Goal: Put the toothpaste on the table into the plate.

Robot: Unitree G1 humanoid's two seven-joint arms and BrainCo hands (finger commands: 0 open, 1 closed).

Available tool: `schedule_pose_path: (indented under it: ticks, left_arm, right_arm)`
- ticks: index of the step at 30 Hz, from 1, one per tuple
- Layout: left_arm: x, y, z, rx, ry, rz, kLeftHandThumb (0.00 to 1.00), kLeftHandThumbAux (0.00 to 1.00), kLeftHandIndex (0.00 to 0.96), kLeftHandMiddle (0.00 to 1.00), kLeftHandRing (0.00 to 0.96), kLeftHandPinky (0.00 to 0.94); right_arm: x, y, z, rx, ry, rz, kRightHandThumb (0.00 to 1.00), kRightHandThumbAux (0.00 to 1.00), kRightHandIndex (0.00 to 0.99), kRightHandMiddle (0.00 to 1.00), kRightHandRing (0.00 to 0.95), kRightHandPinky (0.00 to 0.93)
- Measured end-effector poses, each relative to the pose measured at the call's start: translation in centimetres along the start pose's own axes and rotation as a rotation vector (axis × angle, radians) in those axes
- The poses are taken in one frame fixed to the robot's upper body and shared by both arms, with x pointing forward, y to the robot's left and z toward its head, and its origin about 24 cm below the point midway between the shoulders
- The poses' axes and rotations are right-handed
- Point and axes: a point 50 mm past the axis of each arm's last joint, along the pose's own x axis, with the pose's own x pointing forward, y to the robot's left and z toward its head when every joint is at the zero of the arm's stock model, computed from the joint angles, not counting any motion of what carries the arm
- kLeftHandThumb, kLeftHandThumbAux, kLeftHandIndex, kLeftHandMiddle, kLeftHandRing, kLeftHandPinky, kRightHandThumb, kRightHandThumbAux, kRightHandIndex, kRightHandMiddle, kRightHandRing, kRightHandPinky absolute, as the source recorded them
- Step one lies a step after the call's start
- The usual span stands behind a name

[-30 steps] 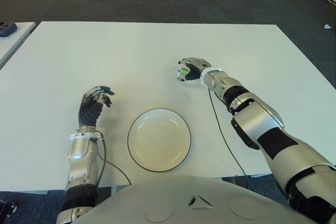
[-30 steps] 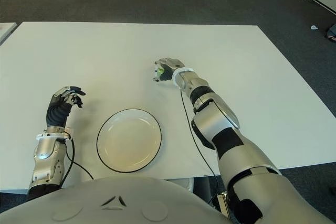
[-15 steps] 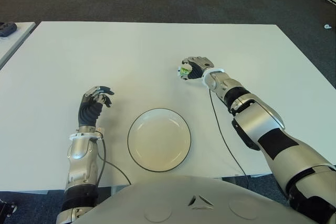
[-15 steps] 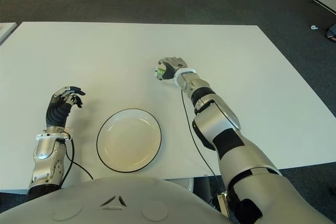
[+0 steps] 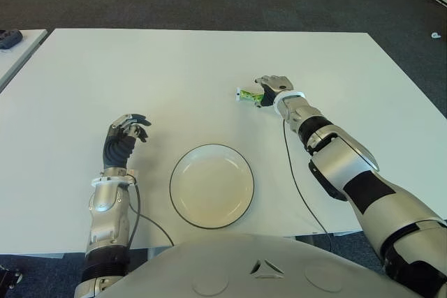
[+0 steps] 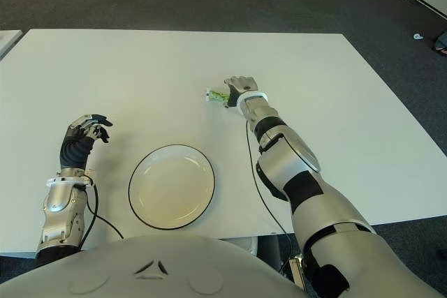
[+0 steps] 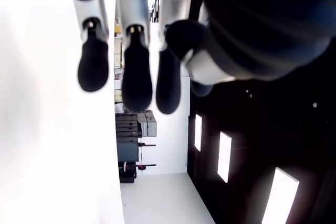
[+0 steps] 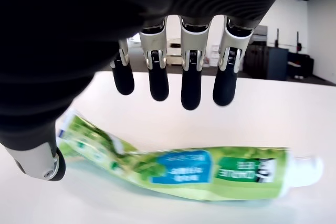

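Note:
A green and white toothpaste tube (image 5: 248,93) lies flat on the white table (image 5: 140,68), beyond the plate and slightly to its right. My right hand (image 5: 272,87) is open just to the right of the tube. In the right wrist view its fingers (image 8: 191,90) hang spread above the toothpaste tube (image 8: 199,174) without gripping it. The white plate (image 5: 211,186) with a dark rim sits near the table's front edge and holds nothing. My left hand (image 5: 127,130) shows to the left of the plate with relaxed fingers, holding nothing.
A black cable (image 5: 293,172) runs along the table from my right forearm toward the front edge. A second white table with a dark object (image 5: 8,38) stands at the far left. Dark carpet lies beyond the table's far edge.
My right hand was shut on the toothpaste. It has opened and shifted right, and the tube now lies on the table beside it. The left hand has not moved.

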Motion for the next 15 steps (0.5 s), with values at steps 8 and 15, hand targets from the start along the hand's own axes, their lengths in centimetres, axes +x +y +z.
schedule_pose_path:
  ticks: [8, 15]
  left_arm:
    - [0.02, 0.01, 0.06, 0.001, 0.002, 0.004, 0.837, 0.674, 0.430, 0.493, 0.648, 0.641]
    - [0.07, -0.02, 0.16, -0.002, 0.000, 0.003, 0.838, 0.673, 0.435, 0.488, 0.650, 0.646]
  right_arm:
    - [-0.07, 0.27, -0.99, -0.044, 0.046, 0.061, 0.316, 0.460, 0.002, 0.003, 0.004, 0.006]
    - [-0.10, 0.53, -1.09, -0.048, 0.052, 0.115, 0.335, 0.380, 0.000, 0.000, 0.000, 0.000]
